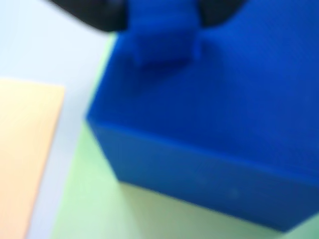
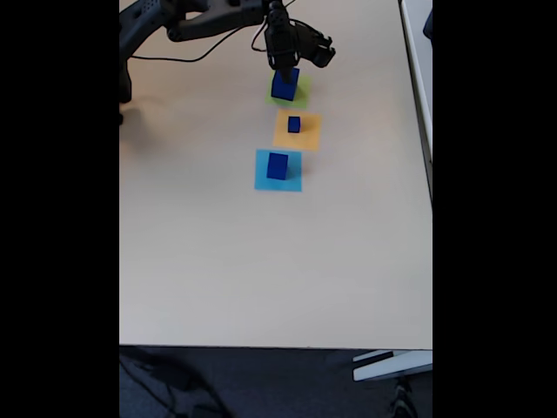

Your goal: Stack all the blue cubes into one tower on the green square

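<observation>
Big dark-blue cube (image 1: 209, 129) pinched by its top in gripper on lime-green paper square (image 1: 99, 199), near table's far edge; centre, lower gently b4 release.

Black arm (image 2: 204, 22) with thin black cables trailing over the table.

No legible text, labels, brands, numbers or signs in either view. Blue cubes (image 2: 285, 84), green square (image 1: 94, 209), orange square (image 2: 309, 131), light-blue square (image 2: 264, 174) and table (image 2: 261, 261): all plain, unmarked surfaces. Wrist view blurred.
</observation>
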You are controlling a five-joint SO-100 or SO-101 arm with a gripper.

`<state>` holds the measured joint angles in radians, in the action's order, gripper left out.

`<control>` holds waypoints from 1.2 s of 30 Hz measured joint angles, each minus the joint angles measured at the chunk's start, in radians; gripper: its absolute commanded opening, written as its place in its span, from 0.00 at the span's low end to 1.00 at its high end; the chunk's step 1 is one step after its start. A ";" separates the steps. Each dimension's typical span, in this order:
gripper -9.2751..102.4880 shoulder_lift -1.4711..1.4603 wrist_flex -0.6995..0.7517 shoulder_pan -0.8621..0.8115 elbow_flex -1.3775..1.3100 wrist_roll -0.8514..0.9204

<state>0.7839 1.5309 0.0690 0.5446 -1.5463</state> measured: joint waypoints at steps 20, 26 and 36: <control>0.08 0.005 -0.253 -0.146 0.114 0.201; 0.08 0.023 -0.304 -0.172 0.193 0.225; 0.08 0.041 -0.304 -0.176 0.204 0.232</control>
<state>0.8253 1.2272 -0.1074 0.7486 -1.3146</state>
